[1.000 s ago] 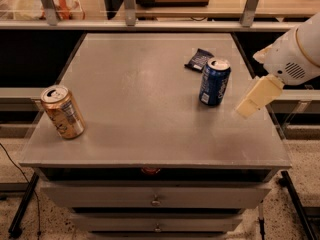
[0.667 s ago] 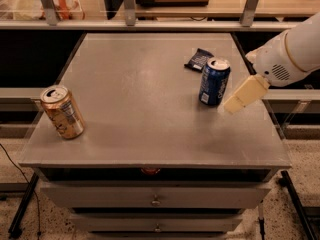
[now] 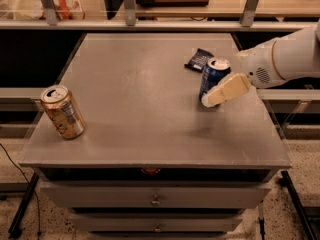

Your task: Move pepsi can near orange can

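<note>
The pepsi can (image 3: 213, 74) is dark blue with a silver top and stands upright on the right side of the grey table (image 3: 135, 94). The orange can (image 3: 62, 112) is orange-tan and stands slightly tilted near the table's front left corner, far from the blue can. My gripper (image 3: 220, 91) reaches in from the right on a white arm (image 3: 280, 59). Its cream tip lies across the lower right front of the pepsi can and hides part of it.
A flat dark snack packet (image 3: 199, 59) lies just behind the pepsi can. A rail with posts and a shelf runs along the back of the table. Drawers (image 3: 155, 199) sit under the front edge.
My gripper has moved left and slightly down, from beside the pepsi can to overlapping its lower right side. Both cans stand where they were.
</note>
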### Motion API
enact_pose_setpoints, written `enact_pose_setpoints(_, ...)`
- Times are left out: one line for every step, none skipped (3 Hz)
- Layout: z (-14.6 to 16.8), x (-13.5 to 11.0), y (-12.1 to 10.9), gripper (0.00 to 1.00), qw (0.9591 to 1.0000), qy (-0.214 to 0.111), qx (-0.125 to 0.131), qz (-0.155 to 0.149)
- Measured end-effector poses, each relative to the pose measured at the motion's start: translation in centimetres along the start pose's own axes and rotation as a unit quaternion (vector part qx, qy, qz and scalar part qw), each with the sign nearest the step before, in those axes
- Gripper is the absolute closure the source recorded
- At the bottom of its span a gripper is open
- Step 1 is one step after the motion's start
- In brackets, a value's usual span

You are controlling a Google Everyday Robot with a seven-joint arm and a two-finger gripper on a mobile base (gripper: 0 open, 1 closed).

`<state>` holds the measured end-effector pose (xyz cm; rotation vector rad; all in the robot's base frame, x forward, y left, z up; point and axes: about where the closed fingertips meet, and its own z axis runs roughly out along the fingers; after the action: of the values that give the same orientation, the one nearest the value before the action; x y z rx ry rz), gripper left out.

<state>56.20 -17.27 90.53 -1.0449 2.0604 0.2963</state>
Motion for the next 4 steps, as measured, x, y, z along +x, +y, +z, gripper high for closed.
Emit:
enact_pose_setpoints(1.3,0.0,-0.7,0.0,0.9994,-0.029,0.005,0.017)
enact_pose_setpoints(2.1,0.1,-1.3,0.04,0.9986,-0.045,0.005,0.027)
enact_pose_setpoints(2.7,0.1,-1.6,0.2,0.998,-0.054,0.004,0.032)
enact_pose_setpoints(3.0,0.2,-1.7,0.43,0.9977,-0.058,0.001,0.034)
